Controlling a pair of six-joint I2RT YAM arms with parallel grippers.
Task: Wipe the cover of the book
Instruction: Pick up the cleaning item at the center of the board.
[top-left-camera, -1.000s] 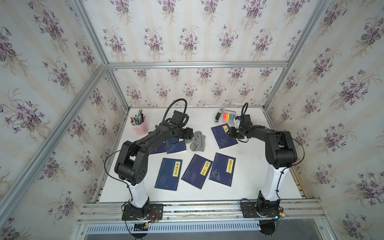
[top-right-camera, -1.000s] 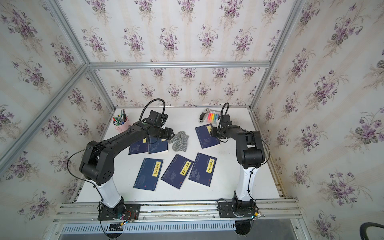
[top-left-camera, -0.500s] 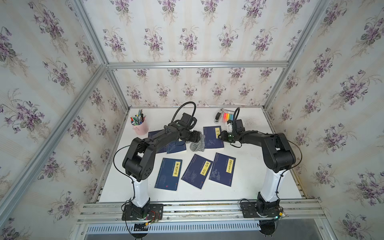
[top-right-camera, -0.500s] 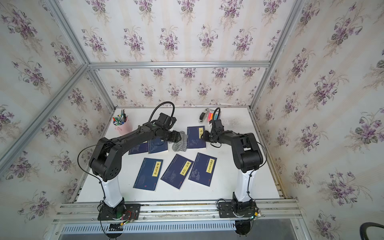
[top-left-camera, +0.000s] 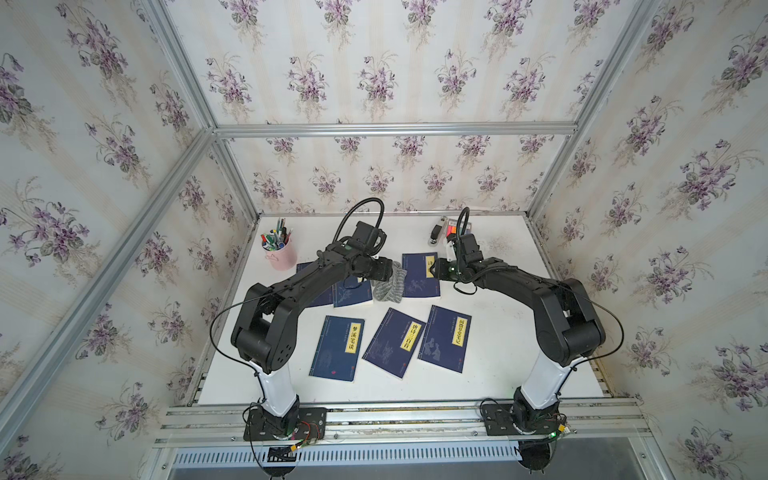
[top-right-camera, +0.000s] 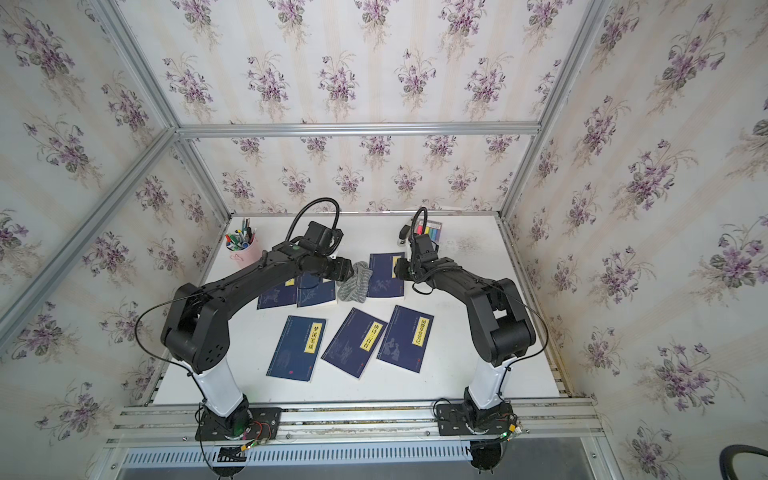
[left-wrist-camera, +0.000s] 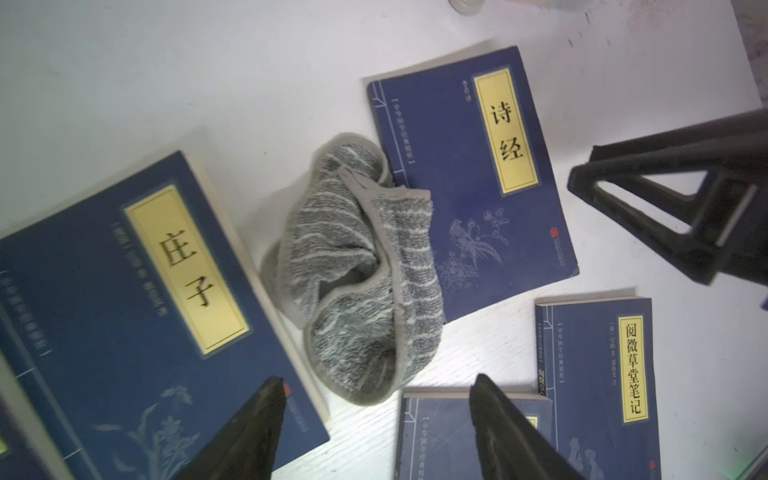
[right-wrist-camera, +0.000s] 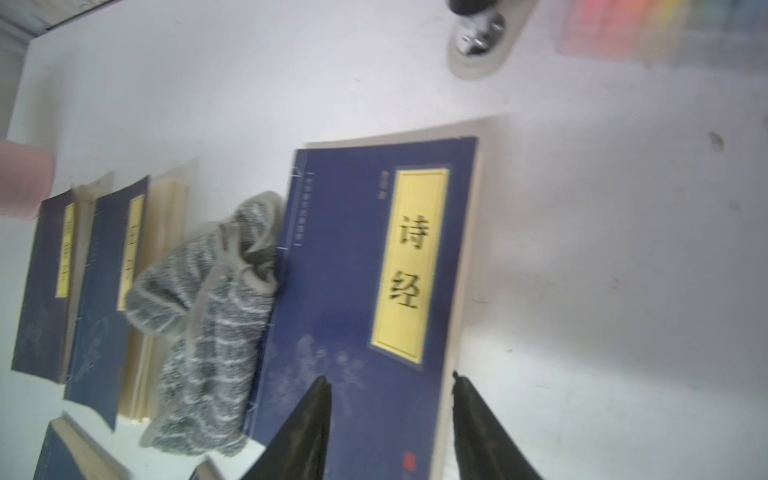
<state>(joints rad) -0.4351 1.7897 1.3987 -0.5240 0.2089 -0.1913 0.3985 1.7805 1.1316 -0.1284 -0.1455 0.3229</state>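
The book (top-left-camera: 419, 276) is dark blue with a yellow title label and lies flat at the table's middle back; it also shows as the book (left-wrist-camera: 469, 178) and the book (right-wrist-camera: 365, 291). A crumpled grey striped cloth (top-left-camera: 388, 284) lies against its spine side, overlapping that edge. My left gripper (top-left-camera: 392, 272) hovers over the cloth (left-wrist-camera: 361, 266), open, and the cloth's near end lies just ahead of the fingertips. My right gripper (right-wrist-camera: 390, 378) is open at the book's opposite long edge, with one finger over the cover and the other over bare table.
Two more blue books (top-left-camera: 351, 291) lie left of the cloth under my left arm, and three (top-left-camera: 395, 343) lie in a row nearer the front. A pink pen cup (top-left-camera: 279, 253) stands back left. A stapler (top-left-camera: 436, 232) and highlighters (top-left-camera: 455, 228) sit at the back.
The book has slid left with my right gripper until it meets the cloth. My left gripper has barely moved, over the cloth.
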